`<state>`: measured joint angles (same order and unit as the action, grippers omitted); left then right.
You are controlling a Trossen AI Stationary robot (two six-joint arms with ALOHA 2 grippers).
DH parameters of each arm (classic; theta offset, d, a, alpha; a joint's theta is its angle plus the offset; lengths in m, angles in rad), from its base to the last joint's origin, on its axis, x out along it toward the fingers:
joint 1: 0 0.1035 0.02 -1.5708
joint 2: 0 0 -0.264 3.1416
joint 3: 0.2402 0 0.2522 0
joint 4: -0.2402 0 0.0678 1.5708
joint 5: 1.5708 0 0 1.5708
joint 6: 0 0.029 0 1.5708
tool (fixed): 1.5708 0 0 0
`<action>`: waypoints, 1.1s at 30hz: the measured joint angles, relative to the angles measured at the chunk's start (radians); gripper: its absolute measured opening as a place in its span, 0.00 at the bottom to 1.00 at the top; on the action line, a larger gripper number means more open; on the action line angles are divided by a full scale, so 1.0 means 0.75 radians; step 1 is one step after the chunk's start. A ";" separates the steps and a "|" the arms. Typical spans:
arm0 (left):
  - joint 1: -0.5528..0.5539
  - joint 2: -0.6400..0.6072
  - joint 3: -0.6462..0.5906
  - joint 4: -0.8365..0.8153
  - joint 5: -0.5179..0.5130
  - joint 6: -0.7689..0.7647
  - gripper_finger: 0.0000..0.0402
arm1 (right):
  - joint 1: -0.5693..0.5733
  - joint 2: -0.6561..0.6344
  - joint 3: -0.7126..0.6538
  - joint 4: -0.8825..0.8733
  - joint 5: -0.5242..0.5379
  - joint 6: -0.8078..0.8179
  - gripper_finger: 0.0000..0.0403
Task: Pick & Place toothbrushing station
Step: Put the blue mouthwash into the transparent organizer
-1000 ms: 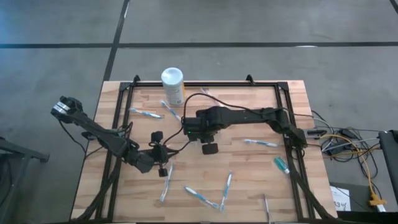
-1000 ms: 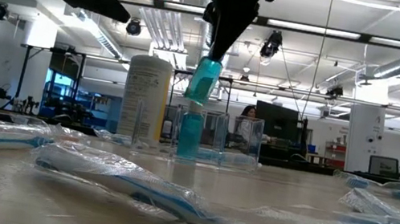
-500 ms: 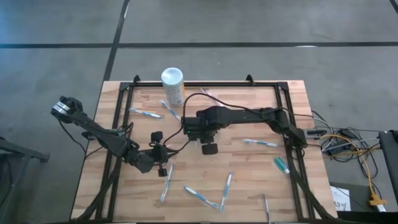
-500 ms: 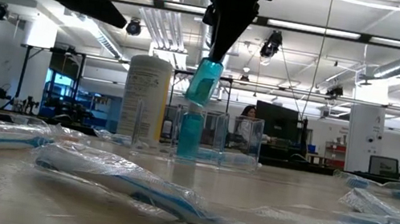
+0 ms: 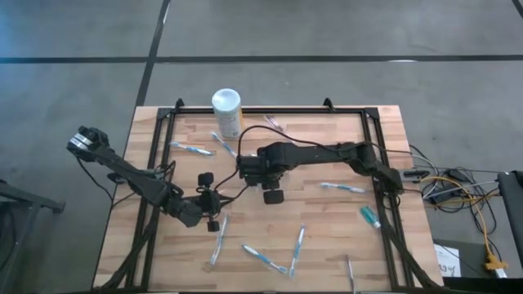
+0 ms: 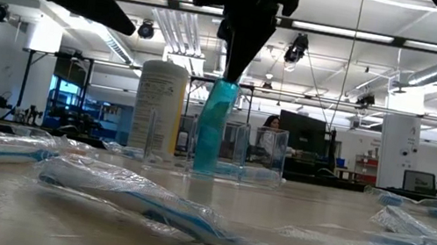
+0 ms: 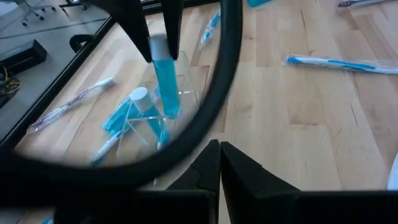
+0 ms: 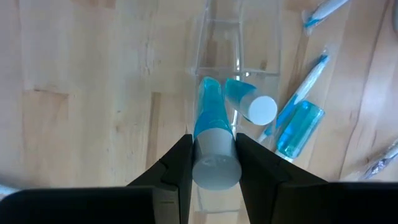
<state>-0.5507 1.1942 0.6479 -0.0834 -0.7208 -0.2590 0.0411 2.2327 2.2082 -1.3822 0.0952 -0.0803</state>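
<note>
The toothbrushing station point(image 8: 217, 68), a clear plastic holder, stands upright near the middle of the tabletop point(image 5: 327, 220), toward the far edge. It contains one blue tube with a white cap point(image 8: 252, 104), leaning against the wall. The right gripper point(image 8: 213, 163) is directly above the holder, jaws clamped on the grey cap of a second blue tube point(image 8: 209, 121); the lower end of this tube is inside the holder. The left gripper point(image 7: 219, 163) is nearer the front-left of the tabletop, jaws together, holding nothing. A white canister with a yellow label point(image 5: 226, 111) stands at the far edge. Wrapped toothbrushes point(image 5: 263, 257) lie scattered on the tabletop.
</note>
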 joint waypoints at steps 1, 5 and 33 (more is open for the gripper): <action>0.000 0.000 0.000 -0.006 0.000 0.000 0.04 | 0.000 0.008 0.000 0.000 0.000 0.000 0.23; 0.000 0.000 -0.001 -0.004 0.001 0.000 0.04 | -0.004 0.017 0.000 0.002 -0.001 0.001 0.23; 0.000 0.000 0.000 0.005 0.008 -0.006 0.04 | -0.031 0.020 -0.127 0.139 -0.057 0.049 0.23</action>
<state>-0.5507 1.1942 0.6479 -0.0797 -0.7147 -0.2638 0.0178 2.2475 2.1128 -1.2779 0.0525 -0.0437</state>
